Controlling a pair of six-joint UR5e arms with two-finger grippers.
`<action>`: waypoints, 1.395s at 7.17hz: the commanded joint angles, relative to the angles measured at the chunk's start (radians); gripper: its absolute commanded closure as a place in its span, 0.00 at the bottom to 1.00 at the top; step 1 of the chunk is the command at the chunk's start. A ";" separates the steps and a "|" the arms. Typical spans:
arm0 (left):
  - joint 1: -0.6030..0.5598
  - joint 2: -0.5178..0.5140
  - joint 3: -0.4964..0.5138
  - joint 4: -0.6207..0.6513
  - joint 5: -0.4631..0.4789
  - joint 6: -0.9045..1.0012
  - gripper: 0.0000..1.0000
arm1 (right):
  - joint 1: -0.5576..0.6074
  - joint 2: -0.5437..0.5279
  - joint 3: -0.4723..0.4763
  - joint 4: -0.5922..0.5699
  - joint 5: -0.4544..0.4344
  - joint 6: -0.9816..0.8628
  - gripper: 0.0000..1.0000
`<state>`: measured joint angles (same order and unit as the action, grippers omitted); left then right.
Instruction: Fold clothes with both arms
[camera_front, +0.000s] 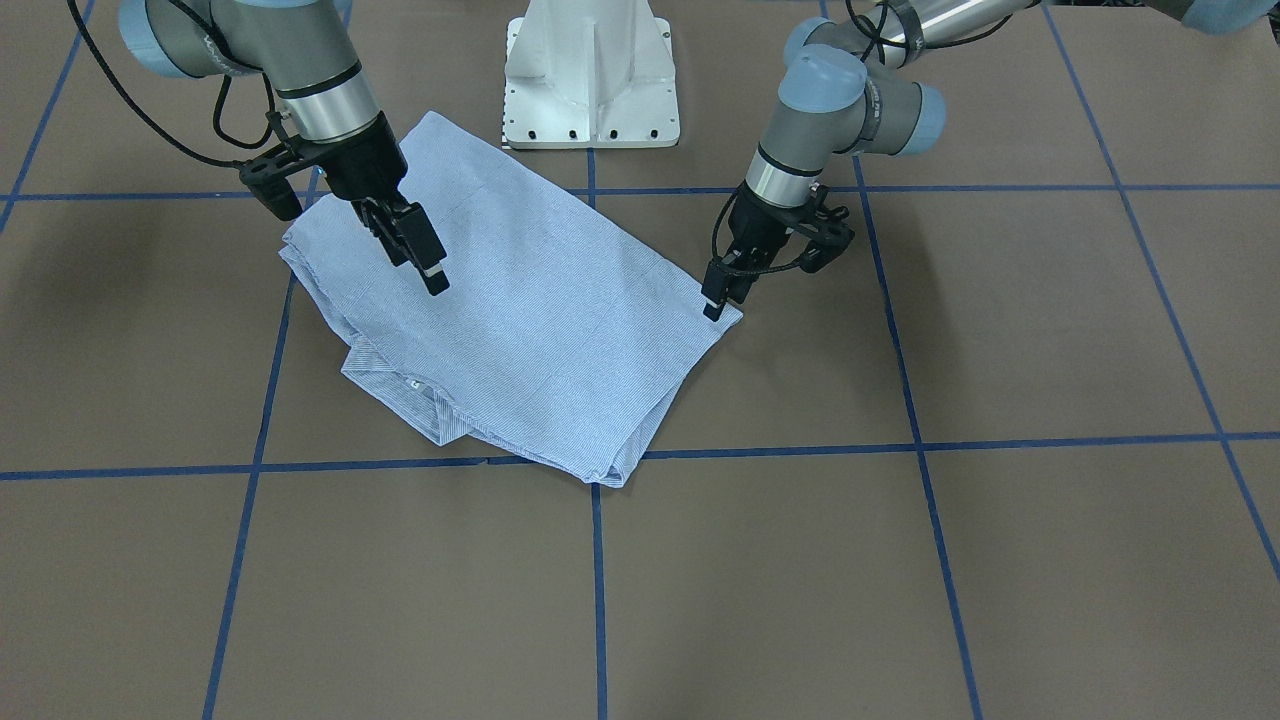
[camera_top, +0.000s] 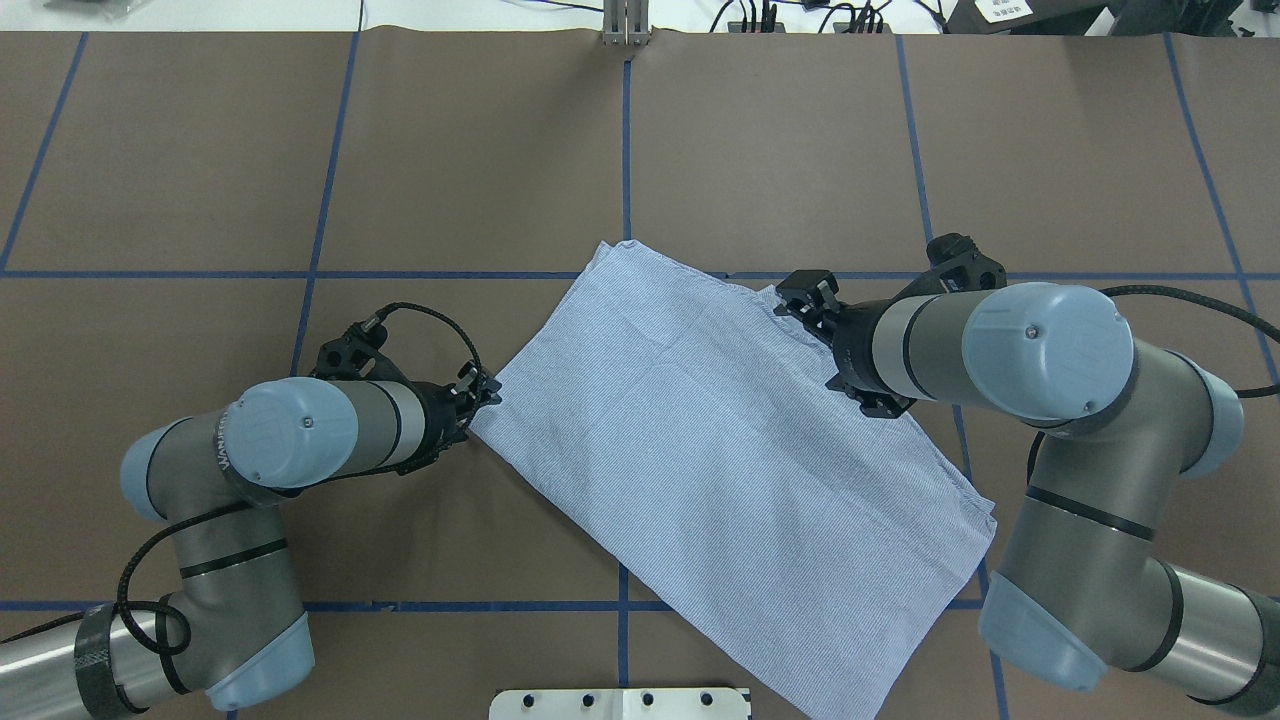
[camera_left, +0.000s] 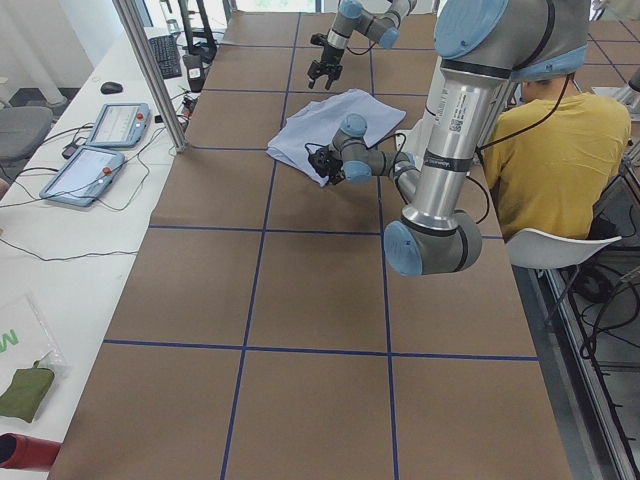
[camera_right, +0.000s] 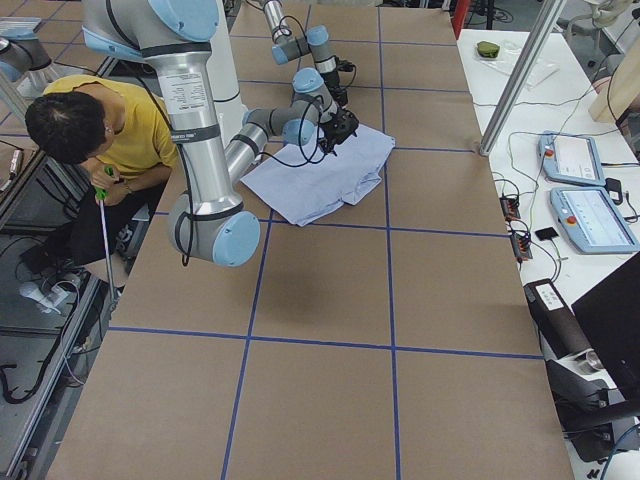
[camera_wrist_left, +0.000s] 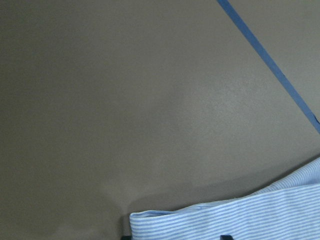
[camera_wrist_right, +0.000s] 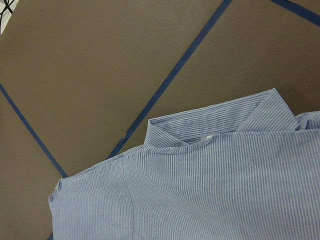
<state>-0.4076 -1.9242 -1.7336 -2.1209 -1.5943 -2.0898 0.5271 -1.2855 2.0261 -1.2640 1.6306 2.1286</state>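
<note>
The striped shirt (camera_top: 720, 460) lies folded on the table, collar and white label facing away from the pedestal. My left gripper (camera_top: 484, 390) is low at the shirt's left corner (camera_front: 722, 312). In the left wrist view the shirt's hem (camera_wrist_left: 225, 220) lies between two dark fingertips that stand apart, so it is open. My right gripper (camera_front: 420, 262) hovers open over the shirt near the collar side, and it also shows in the overhead view (camera_top: 800, 298). The right wrist view shows the collar (camera_wrist_right: 215, 125) below and no fingers.
The brown table (camera_front: 900, 560) carries blue tape grid lines. The white pedestal base (camera_front: 590, 75) stands just behind the shirt. A seated person in yellow (camera_left: 560, 150) is behind the robot. Tablets and cables (camera_right: 590, 190) lie on the side bench.
</note>
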 joint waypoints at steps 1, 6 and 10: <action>0.024 -0.010 0.012 0.001 0.001 -0.010 0.37 | 0.001 0.000 -0.009 0.000 0.000 0.001 0.00; 0.021 -0.015 -0.009 0.002 0.010 -0.049 1.00 | 0.001 0.000 -0.036 0.000 0.000 -0.001 0.00; -0.158 -0.112 0.107 -0.007 0.011 0.178 1.00 | -0.001 0.005 -0.049 0.002 0.000 -0.004 0.00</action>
<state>-0.4804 -1.9699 -1.6992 -2.1213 -1.5833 -2.0090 0.5266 -1.2813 1.9805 -1.2627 1.6306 2.1263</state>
